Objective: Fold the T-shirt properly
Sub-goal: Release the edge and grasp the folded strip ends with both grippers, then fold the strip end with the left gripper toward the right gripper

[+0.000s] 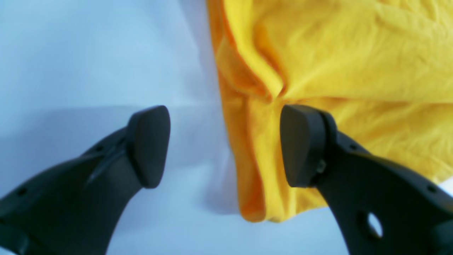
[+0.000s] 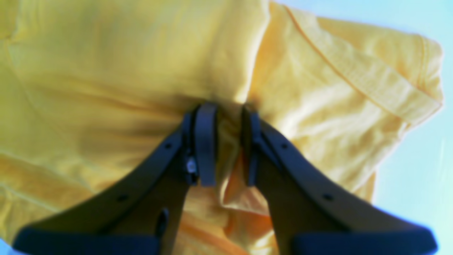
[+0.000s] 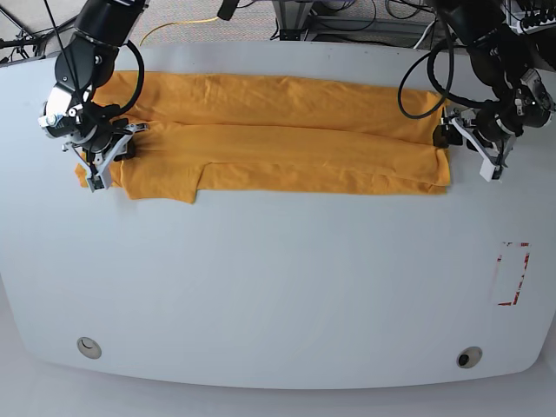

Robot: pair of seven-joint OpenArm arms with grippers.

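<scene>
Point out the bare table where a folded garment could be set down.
The widest bare patch of the white table runs from the orange-yellow cotton T-shirt's near edge to the front rim, bordered on the right by a red-and-white mark. The far strip is crowded: shirt, right gripper and left gripper.

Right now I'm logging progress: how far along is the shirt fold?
Done: T-shirt folded lengthwise into a long band. In hand: right gripper pinches one end; left gripper is open at the other. Left: crosswise folds.
</scene>
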